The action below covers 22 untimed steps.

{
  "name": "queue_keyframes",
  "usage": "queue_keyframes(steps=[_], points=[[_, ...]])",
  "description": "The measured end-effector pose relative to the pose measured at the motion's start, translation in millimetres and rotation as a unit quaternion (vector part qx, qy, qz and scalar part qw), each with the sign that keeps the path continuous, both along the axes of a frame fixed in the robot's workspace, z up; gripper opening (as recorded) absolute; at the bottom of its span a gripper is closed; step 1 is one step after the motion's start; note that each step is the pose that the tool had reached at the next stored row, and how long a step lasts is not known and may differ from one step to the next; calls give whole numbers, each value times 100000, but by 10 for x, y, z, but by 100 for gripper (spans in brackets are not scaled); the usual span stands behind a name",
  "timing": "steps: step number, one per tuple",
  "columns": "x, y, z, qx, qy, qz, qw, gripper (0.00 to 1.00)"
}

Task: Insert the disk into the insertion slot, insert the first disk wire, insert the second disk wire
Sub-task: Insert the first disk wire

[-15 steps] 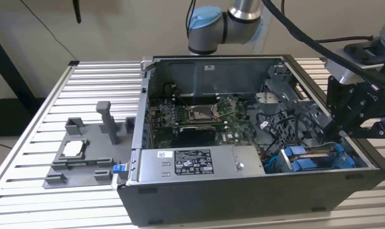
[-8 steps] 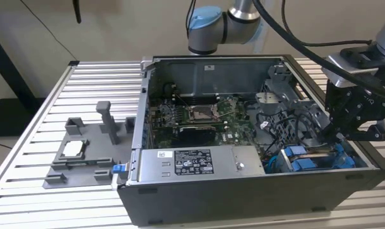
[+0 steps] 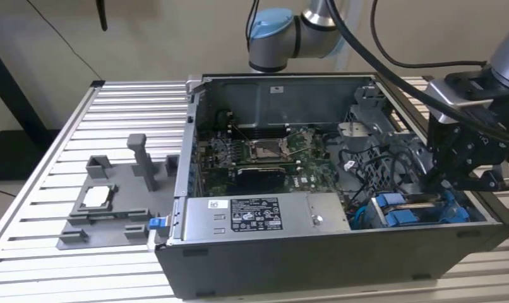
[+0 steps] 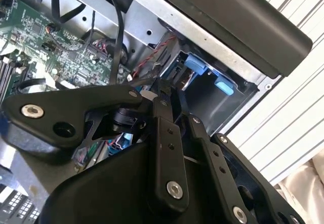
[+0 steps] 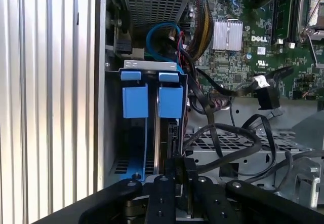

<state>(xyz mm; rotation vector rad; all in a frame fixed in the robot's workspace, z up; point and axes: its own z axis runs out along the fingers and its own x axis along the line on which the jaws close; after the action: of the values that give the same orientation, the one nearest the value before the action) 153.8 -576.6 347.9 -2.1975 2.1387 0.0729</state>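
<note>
We see soft, even room light in the exterior view, the ribbed table [image 3: 60, 126] bright and the open computer case [image 3: 271, 101] mildly shadowed inside. In the second wrist view the table [image 4: 288, 127] glares almost white, and in the first wrist view the insertion slot [image 5: 132, 64] sinks into deep shadow further inside.

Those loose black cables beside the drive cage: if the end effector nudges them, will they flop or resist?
Probably floppy: the black cables lie in slack loops over the perforated panel, so they would likely bend aside. They look light, but they run toward the motherboard, so a pushed loop may spring back.
</note>
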Motion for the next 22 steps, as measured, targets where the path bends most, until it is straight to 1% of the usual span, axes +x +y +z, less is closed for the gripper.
queue_keyframes(steps=[4,12,22], points=[[36,1,-23,17,2,5,100000,19],[41,1,-62,-68,1,-5,100000,19],[61,1,-78,-83,13,-272,100000,19]])
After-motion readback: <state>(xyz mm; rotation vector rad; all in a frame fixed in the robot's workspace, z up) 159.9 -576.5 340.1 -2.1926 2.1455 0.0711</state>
